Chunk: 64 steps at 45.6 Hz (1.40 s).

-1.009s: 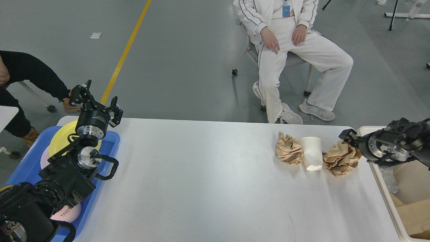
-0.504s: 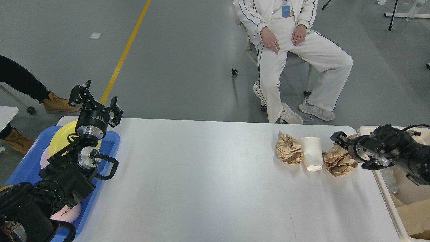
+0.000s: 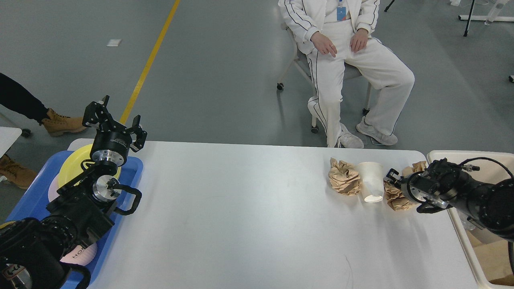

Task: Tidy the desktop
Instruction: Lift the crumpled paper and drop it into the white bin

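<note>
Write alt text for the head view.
The right claw reaches into a crumpled brown paper wad beside a tipped white paper cup and a second wad on the white desktop. The left claw hangs open above a blue tray.

Even, bright overhead light fills the scene, with no harsh contrast. The desktop [image 3: 249, 224] carries a broad, soft sheen across its middle, brightest toward the far edge, without blown-out glare. Shadows are faint and diffuse: a pale one lies under the paper cup [image 3: 371, 180], a softer one beneath the seated person's chair [image 3: 295, 60]. Focus is sharp throughout; straight edges bow slightly near the corners.
</note>
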Motion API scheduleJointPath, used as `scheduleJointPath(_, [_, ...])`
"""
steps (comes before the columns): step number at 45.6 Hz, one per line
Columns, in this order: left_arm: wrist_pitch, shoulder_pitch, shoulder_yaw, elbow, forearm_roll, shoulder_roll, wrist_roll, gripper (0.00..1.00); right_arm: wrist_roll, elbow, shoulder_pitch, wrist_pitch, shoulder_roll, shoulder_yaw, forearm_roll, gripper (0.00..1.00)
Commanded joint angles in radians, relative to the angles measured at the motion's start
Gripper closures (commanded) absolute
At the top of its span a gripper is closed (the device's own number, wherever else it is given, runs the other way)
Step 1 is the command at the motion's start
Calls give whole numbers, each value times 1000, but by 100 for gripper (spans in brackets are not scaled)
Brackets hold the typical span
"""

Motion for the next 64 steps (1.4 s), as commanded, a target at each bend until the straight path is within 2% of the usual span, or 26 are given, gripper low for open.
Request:
scheduleJointPath(1, [0, 0, 0, 0, 0, 0, 0, 4, -6, 8, -11, 2, -3, -8, 6, 100])
scheduleJointPath(11, [0, 0, 0, 0, 0, 0, 0, 4, -6, 49, 35, 2, -35, -6, 8, 100])
scheduleJointPath(31, [0, 0, 0, 0, 0, 0, 0, 4, -4, 515, 530, 44, -394, -12, 2, 100])
scheduleJointPath(36, [0, 0, 0, 0, 0, 0, 0, 4, -4, 563, 639, 100, -449, -11, 2, 100])
scheduleJointPath(42, [0, 0, 0, 0, 0, 0, 0, 4, -3, 554, 711, 142, -489, -6, 2, 100])
scheduleJointPath(46, [0, 0, 0, 0, 0, 0, 0, 4, -4, 513, 697, 114, -497, -8, 2, 100])
scheduleJointPath(50, [0, 0, 0, 0, 0, 0, 0, 4, -4, 433, 650, 39, -495, -17, 6, 100])
scheduleJointPath(55, [0, 0, 0, 0, 0, 0, 0, 4, -3, 355, 472, -41, -497, -12, 15, 100])
scheduleJointPath(60, [0, 0, 0, 0, 0, 0, 0, 4, -3, 246, 297, -44, -494, -3, 15, 100])
scheduleJointPath(61, [0, 0, 0, 0, 0, 0, 0, 4, -3, 226, 262, -44, -489, 1, 15, 96])
scheduleJointPath(62, [0, 0, 0, 0, 0, 0, 0, 4, -1, 206, 231, -47, -486, 3, 14, 75])
scheduleJointPath(64, [0, 0, 0, 0, 0, 0, 0, 4, 4, 164, 182, -61, -480, 9, 14, 22])
